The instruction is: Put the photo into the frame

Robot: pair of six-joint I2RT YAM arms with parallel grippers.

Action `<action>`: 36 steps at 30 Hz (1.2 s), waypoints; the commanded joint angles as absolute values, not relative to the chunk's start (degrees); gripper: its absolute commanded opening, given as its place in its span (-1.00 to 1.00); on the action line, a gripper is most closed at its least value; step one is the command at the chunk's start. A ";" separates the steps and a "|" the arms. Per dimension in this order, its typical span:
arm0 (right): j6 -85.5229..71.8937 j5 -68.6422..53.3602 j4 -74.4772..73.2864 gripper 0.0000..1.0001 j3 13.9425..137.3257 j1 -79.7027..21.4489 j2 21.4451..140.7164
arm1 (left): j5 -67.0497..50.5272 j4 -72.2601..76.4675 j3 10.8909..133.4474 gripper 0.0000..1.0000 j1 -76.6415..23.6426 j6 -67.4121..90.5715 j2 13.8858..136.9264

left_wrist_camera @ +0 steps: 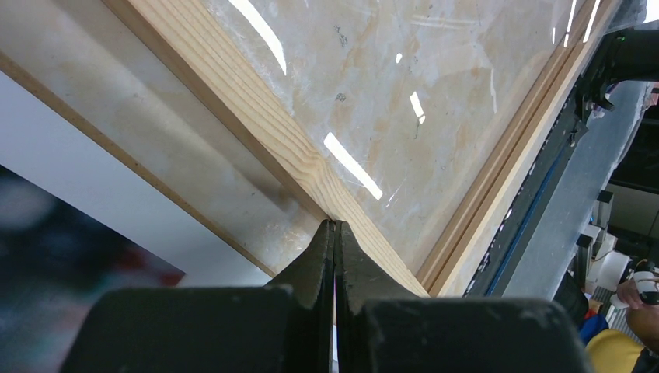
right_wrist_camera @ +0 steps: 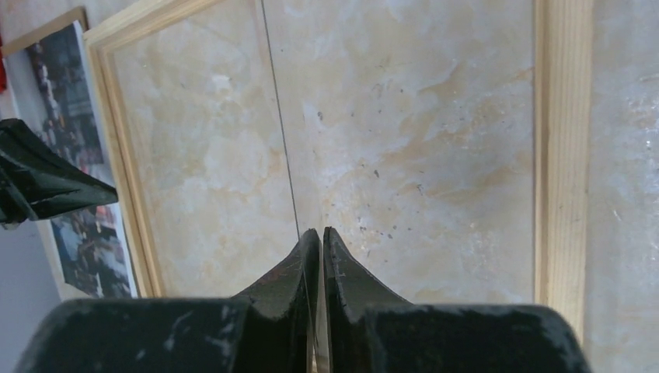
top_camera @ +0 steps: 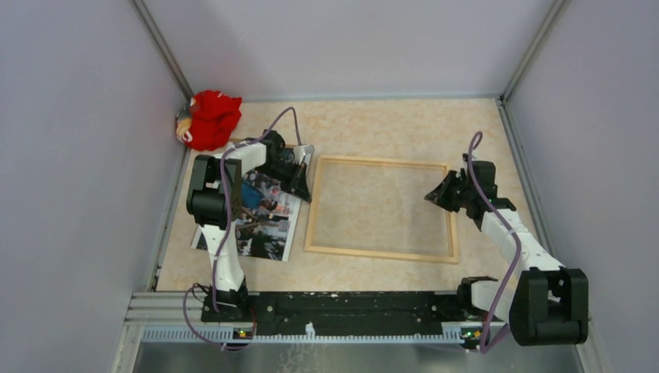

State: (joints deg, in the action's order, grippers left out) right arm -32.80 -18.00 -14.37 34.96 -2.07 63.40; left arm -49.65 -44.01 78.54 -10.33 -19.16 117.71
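The light-wood frame (top_camera: 314, 208) lies flat mid-table. The photo (top_camera: 268, 221) lies face up to its left, partly under my left arm, on a thin brown board whose edge (left_wrist_camera: 116, 140) shows beside it. My left gripper (top_camera: 305, 179) is shut with nothing between its fingers, its tips (left_wrist_camera: 336, 224) against the frame's left rail (left_wrist_camera: 256, 116). My right gripper (top_camera: 430, 198) hovers over the frame's right half. Its jaws (right_wrist_camera: 314, 231) stand almost together on the thin edge of the clear pane (right_wrist_camera: 281, 140), which runs as a fine line away from the tips.
A red soft toy (top_camera: 211, 118) sits in the back left corner. Grey walls close in the table on three sides. The black base rail (top_camera: 350, 307) runs along the near edge. My left gripper's dark fingers (right_wrist_camera: 47, 183) show at the left of the right wrist view.
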 commanded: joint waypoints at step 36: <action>-31.35 -10.92 -15.58 -0.18 39.20 -1.82 68.17 | -48.35 -43.23 78.44 -1.00 -10.99 -19.91 117.68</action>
State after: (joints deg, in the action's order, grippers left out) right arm -27.97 -4.82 -19.97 39.38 -2.04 70.08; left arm -49.58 -43.97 78.54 -10.35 -19.18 117.71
